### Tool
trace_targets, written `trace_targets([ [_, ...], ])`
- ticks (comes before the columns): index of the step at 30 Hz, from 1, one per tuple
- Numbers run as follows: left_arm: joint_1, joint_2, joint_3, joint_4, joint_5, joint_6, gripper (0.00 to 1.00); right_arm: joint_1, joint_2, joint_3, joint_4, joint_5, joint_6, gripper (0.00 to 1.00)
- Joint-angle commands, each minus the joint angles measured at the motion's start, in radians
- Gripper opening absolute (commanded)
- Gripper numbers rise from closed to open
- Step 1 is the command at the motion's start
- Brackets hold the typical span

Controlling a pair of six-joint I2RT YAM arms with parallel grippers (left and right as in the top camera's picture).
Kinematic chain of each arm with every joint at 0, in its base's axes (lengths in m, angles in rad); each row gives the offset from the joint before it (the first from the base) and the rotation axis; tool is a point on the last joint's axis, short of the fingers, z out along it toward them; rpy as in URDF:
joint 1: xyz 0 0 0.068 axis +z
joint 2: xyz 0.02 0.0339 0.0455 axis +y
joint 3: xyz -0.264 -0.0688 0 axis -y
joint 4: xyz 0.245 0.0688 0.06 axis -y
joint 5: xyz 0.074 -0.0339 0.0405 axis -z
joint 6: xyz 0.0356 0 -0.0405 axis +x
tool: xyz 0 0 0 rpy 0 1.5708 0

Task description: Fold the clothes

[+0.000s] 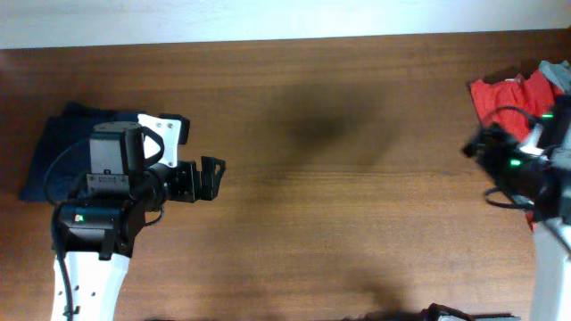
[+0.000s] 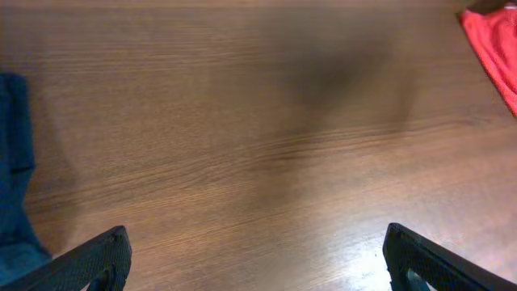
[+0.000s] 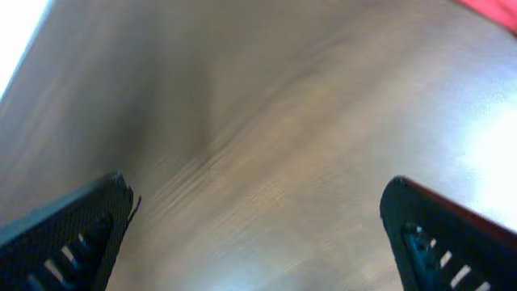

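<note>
A folded navy garment (image 1: 49, 147) lies at the table's left, partly under my left arm; its edge shows in the left wrist view (image 2: 12, 162). A red garment (image 1: 504, 94) lies bunched at the far right and also shows in the left wrist view (image 2: 494, 48) and the right wrist view (image 3: 494, 12). The black T-shirt is not clearly in view. My left gripper (image 1: 212, 178) (image 2: 258, 263) is open and empty over bare wood, right of the navy garment. My right gripper (image 1: 477, 147) (image 3: 254, 242) is open and empty, just below the red garment.
The wooden table (image 1: 339, 205) stretches between the two arms. A grey piece of fabric (image 1: 558, 73) lies beside the red garment. A dark shape (image 1: 446, 314) sits at the front edge. A white strip (image 1: 268, 18) runs behind the table's far edge.
</note>
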Motion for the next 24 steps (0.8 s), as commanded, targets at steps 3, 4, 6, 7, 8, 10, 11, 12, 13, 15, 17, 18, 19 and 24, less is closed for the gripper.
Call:
trace_targets([
  [3, 0.005, -0.01, 0.02, 0.002, -0.05, -0.038, 0.99, -0.272, 0.121, 0.023, -0.078, 0.067, 0.03, 0.99],
  [4, 0.005, -0.006, 0.02, 0.003, -0.05, -0.038, 0.99, -0.325, 0.15, 0.023, -0.082, 0.075, 0.03, 0.99],
  [6, 0.005, 0.002, 0.02, 0.003, -0.05, -0.038, 0.99, -0.413, 0.197, 0.03, -0.082, 0.083, 0.031, 0.99],
  [7, 0.005, 0.006, 0.02, 0.003, -0.05, -0.038, 0.99, -0.459, 0.222, 0.039, -0.082, 0.084, 0.03, 0.99],
  [8, 0.005, 0.01, 0.02, 0.0, -0.05, -0.038, 0.99, -0.49, 0.239, 0.047, -0.082, 0.084, 0.03, 0.99],
  [10, 0.005, 0.019, 0.02, -0.004, -0.05, -0.039, 0.99, -0.563, 0.277, 0.071, -0.083, 0.102, 0.03, 0.99],
  [11, 0.005, 0.024, 0.02, -0.006, -0.049, -0.039, 0.99, -0.602, 0.294, 0.084, -0.084, 0.132, 0.031, 0.99],
  [12, 0.005, 0.026, 0.02, -0.008, -0.049, -0.039, 0.99, -0.623, 0.302, 0.09, -0.084, 0.151, 0.031, 0.99],
  [13, 0.005, 0.027, 0.02, -0.011, -0.05, -0.039, 0.99, -0.652, 0.314, 0.097, -0.084, 0.169, 0.032, 0.98],
  [15, 0.005, 0.031, 0.02, -0.016, -0.05, -0.039, 0.99, -0.711, 0.336, 0.1, -0.085, 0.177, 0.04, 0.98],
  [17, 0.005, 0.032, 0.02, -0.016, -0.05, -0.038, 0.99, -0.759, 0.357, 0.1, -0.085, 0.182, 0.076, 0.99],
  [18, 0.005, 0.033, 0.02, -0.016, -0.05, -0.038, 0.99, -0.787, 0.365, 0.101, -0.085, 0.181, 0.08, 0.98],
  [19, 0.005, 0.033, 0.02, -0.016, -0.05, -0.038, 0.99, -0.809, 0.373, 0.101, -0.084, 0.185, 0.08, 0.95],
  [24, 0.005, 0.033, 0.02, -0.028, -0.05, -0.038, 0.99, -0.892, 0.38, 0.101, -0.085, 0.241, 0.09, 0.91],
])
